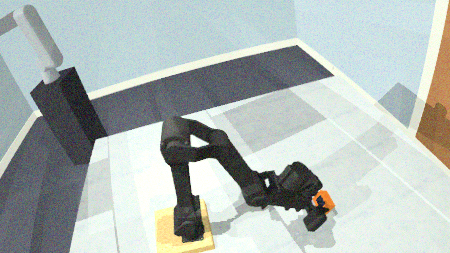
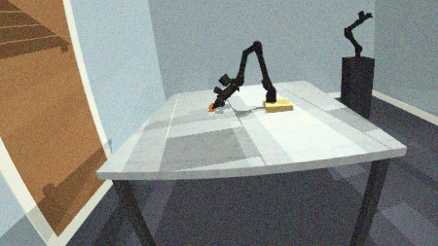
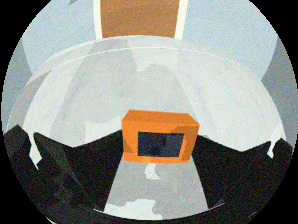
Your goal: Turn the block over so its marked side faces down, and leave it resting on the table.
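The orange block (image 1: 328, 202) (image 2: 210, 106) (image 3: 159, 118) is held between the two black fingers, which touch its left and right ends in the wrist view. Its marked side, a dark rectangular panel (image 3: 160, 145), faces back toward the wrist camera. My gripper (image 1: 322, 203) (image 2: 213, 107) (image 3: 158, 136) is shut on the block and slants down and outward, so the block is tilted. The block is low over the pale table (image 1: 280, 121) (image 2: 204, 152) (image 3: 95, 90); whether its lower edge touches the top cannot be told. Its far side is hidden in the wrist view.
The arm's yellow base plate (image 1: 162, 228) (image 2: 278, 107) stands on the table behind the gripper. A black pedestal (image 1: 67, 116) (image 2: 357, 86) with another arm stands off the table. A brown door (image 1: 437, 121) (image 2: 44, 93) (image 3: 140, 17) is beyond the table. Shadows lie across the tabletop.
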You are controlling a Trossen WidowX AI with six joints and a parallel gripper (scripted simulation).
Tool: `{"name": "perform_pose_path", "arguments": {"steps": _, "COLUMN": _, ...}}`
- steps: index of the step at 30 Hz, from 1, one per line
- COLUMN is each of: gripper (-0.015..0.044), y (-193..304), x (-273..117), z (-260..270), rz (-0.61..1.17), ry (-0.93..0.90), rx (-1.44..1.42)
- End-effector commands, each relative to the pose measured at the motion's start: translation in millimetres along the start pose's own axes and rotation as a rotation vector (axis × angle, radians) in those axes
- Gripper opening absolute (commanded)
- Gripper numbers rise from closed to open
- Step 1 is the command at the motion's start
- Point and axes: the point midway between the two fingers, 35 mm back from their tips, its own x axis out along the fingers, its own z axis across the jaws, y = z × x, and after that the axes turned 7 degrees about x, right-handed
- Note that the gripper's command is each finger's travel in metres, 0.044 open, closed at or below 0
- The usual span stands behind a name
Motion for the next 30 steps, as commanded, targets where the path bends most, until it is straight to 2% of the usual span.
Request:
{"name": "perform_pose_path", "arguments": {"steps": 1, "gripper": 0.0000, "y": 13, "x": 0, "z": 0, "rz": -0.015, "ry": -0.009, "rx": -0.003}}
{"name": "perform_pose_path", "arguments": {"steps": 16, "gripper": 0.0000, "y": 19, "x": -17, "z": 0, "rz": -0.224, "ry": -0.034, "rx": -0.008}}
{"name": "perform_pose_path", "arguments": {"steps": 30, "gripper": 0.0000, "y": 17, "x": -20, "z": 0, "rz": -0.257, "ry": -0.038, "rx": -0.009}}
